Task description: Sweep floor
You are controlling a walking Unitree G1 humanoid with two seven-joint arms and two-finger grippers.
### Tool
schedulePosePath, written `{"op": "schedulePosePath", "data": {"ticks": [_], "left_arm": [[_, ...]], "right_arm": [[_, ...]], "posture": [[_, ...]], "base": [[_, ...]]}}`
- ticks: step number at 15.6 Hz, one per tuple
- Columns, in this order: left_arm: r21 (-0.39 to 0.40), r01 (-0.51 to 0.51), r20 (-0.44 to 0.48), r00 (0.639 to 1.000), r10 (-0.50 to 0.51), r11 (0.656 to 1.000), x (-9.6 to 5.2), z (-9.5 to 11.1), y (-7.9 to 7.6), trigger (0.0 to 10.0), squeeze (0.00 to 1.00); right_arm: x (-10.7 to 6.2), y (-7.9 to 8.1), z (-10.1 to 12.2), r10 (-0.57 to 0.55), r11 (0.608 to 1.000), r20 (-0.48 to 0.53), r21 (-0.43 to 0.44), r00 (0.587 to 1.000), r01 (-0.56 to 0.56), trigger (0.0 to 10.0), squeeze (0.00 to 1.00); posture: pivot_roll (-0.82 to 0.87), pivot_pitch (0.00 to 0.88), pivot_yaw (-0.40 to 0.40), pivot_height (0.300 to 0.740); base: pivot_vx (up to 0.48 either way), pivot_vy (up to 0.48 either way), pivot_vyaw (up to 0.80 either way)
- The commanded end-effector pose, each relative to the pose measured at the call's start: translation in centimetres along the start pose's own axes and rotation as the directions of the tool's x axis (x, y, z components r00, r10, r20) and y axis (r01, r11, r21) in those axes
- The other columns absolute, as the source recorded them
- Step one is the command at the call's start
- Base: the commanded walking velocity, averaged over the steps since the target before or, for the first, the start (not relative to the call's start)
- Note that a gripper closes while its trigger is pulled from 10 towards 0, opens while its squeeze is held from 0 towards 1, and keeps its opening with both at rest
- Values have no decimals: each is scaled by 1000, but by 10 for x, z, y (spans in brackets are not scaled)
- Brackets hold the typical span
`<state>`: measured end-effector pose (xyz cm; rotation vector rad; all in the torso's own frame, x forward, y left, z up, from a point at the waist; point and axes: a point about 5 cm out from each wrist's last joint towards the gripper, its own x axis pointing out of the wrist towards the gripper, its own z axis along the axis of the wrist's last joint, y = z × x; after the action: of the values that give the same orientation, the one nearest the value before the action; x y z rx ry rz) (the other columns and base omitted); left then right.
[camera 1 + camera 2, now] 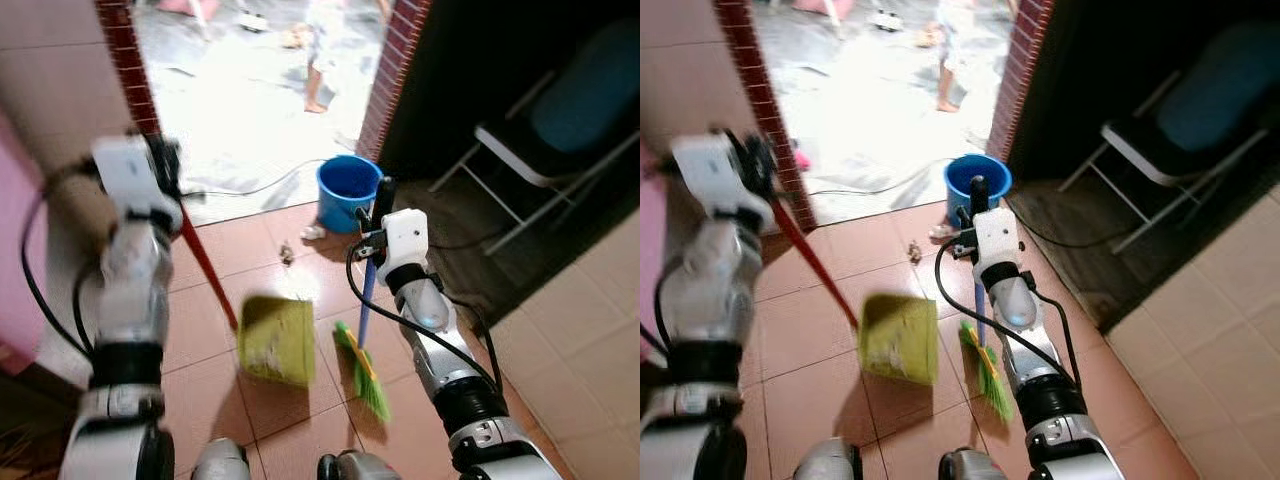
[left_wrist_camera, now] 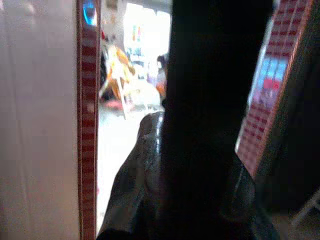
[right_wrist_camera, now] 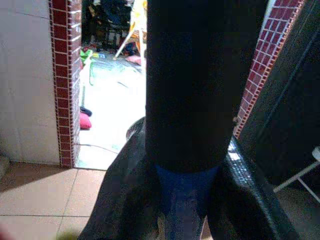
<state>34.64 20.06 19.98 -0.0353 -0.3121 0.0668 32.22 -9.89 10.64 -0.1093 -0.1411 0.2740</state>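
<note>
My right gripper (image 1: 379,212) is shut on the black top of a broom handle (image 3: 195,85). Its blue shaft (image 1: 365,300) runs down to green and yellow bristles (image 1: 368,375) resting on the terracotta floor tiles. My left gripper (image 1: 166,165) is raised at the left, shut on the upper end of a red handle (image 1: 208,270). That handle slants down to a yellow-green dustpan (image 1: 277,340), blurred, just left of the bristles. In the left wrist view a dark shaft (image 2: 210,100) stands between the fingers. A small bit of debris (image 1: 286,253) lies on the tiles beyond the dustpan.
A blue bucket (image 1: 348,190) stands at the doorway, a small white scrap (image 1: 313,232) beside it. Brick-edged door posts (image 1: 128,60) frame a bright room where a person (image 1: 322,50) stands barefoot. A folding chair (image 1: 560,130) sits in the dark at right; cables cross the floor.
</note>
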Motion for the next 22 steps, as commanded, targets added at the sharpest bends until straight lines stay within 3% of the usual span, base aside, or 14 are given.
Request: {"op": "schedulePosePath", "data": {"ticks": [1, 6, 11, 18, 22], "left_arm": [[13, -35, 135, 990, 33, 999, 10, 32, 5, 10000, 0], [9, -65, 188, 980, 63, 998, 14, 49, 3, 10000, 0], [-27, -115, 224, 967, 118, 993, 16, 60, 3, 10000, 0], [-142, -201, 315, 919, 237, 969, 26, 96, 2, 10000, 0], [-135, -244, 340, 899, 276, 960, 30, 104, 5, 10000, 0]], "right_arm": [[0, -1, -2, 2, 1000, -14, -9, 1000, -2, 10000, 0], [3, -5, 1, -1, 1000, 0, -19, 1000, 1, 10000, 0], [2, -1, 0, 21, 1000, 1, -13, 1000, -21, 10000, 0], [1, 2, -1, 56, 998, -1, -22, 998, -56, 10000, 0], [0, 3, -1, 67, 997, -2, -23, 998, -67, 10000, 0]], "posture": [[48, 0, -81, 740], [42, 0, -82, 740], [35, 0, -86, 740], [24, 0, -83, 740], [24, 0, -83, 740]], "base": [[0, 0, -525], [290, 0, -755], [402, 261, -800], [404, 259, -454], [404, 259, -419]]}}
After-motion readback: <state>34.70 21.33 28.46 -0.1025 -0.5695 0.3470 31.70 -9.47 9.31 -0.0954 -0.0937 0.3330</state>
